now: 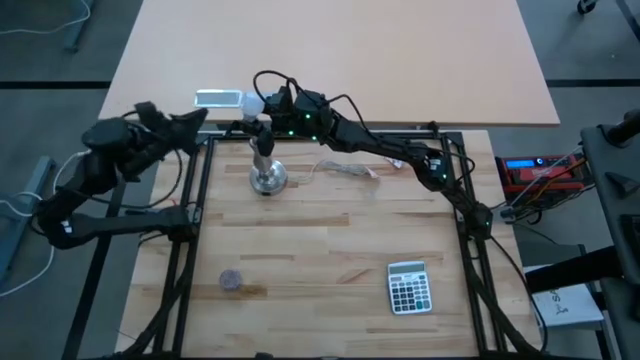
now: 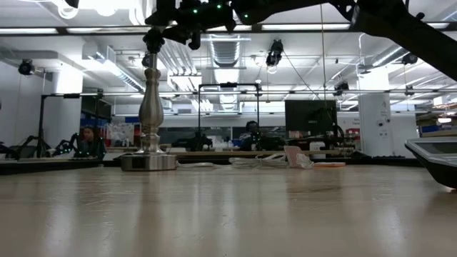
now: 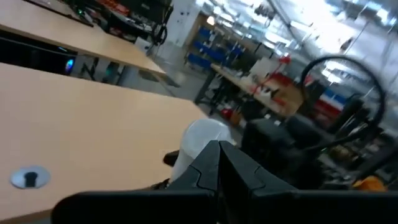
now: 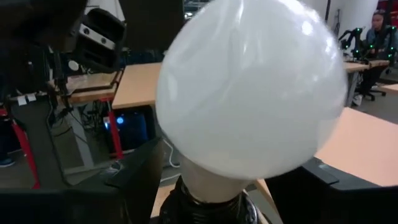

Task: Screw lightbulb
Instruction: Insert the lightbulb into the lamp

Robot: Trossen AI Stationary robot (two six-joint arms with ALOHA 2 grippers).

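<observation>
Right wrist view: lightbulb (image 4: 249,93) (frosted white globe) sits upright.

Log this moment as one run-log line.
right pincer: open around lightbulb | lightbulb: atop stand | left pincer: shut, beside bulb

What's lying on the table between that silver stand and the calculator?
In the high view, only a loose white cable lies close beside the silver stand; the rest of the wooden table toward the calculator is bare.

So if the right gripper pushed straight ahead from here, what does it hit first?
The lightbulb. It fills the right wrist view directly ahead, between the open fingers of the right gripper, seated atop the stand. Contact looks near-immediate, though depth is unclear.
</observation>
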